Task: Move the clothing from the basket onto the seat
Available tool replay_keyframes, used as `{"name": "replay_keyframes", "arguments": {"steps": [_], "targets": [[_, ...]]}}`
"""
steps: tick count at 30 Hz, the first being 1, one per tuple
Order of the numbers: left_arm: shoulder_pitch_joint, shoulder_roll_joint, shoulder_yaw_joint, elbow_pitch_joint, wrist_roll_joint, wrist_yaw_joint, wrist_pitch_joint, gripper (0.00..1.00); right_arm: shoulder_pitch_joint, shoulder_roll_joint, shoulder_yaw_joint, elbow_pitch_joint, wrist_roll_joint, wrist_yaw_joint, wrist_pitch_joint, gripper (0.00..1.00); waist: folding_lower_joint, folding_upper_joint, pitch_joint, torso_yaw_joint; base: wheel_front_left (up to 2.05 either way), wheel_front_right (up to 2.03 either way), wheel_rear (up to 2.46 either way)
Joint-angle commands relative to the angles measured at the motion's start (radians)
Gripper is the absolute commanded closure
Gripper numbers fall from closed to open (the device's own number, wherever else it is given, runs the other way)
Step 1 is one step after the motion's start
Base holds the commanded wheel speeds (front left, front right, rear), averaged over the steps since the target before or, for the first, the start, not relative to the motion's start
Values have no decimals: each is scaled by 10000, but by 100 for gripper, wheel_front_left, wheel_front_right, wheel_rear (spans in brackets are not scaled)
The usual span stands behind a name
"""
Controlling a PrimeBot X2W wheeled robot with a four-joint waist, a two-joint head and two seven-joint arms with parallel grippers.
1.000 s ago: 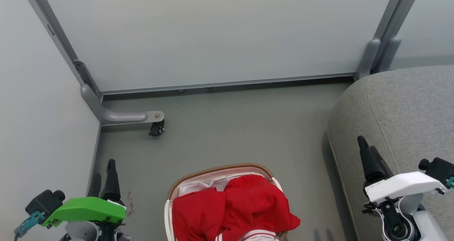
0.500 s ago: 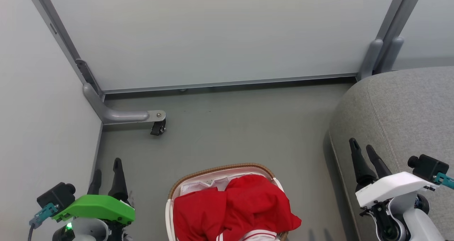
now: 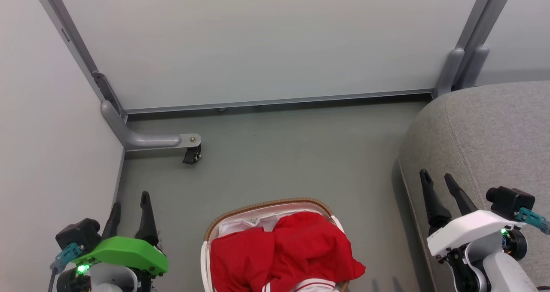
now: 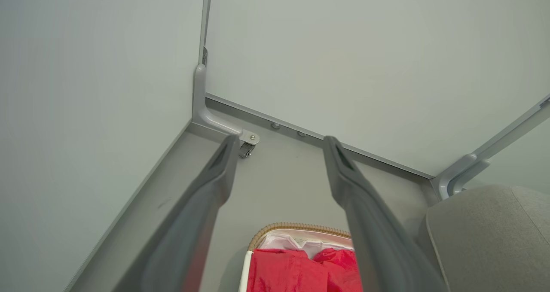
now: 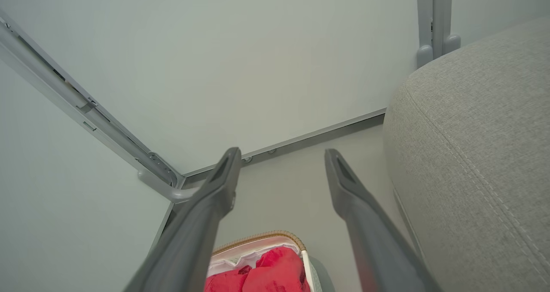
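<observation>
The seat point(image 3: 494, 133) lines the floor's right edge, the basket point(image 3: 266, 205) at its near edge holds red clothing point(image 3: 292, 253), and pickup hasn't begun: left tool point(image 3: 129, 201) and right tool point(image 3: 437, 176), both wide and empty, must reach in.

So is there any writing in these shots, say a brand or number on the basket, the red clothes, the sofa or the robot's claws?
No readable text anywhere.
The red clothing has white stripes but no letters; the basket, the seat, the left claw and the right claw carry no visible label.
</observation>
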Motion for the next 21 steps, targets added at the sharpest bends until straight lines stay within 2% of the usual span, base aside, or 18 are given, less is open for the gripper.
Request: {"name": "replay_keyframes", "arguments": {"steps": [1,21], "targets": [[-232,88,-52,-80,282,30,-107,0,-233,-76,26,-34,-319,2,-119,0,0,0,-1,1,0,0,0],[-230,-46,34,-238,2097,-154,-588,0,-271,-31,-173,-58,-2437,3,-600,0,0,0,-17,44,0,0,0]]}}
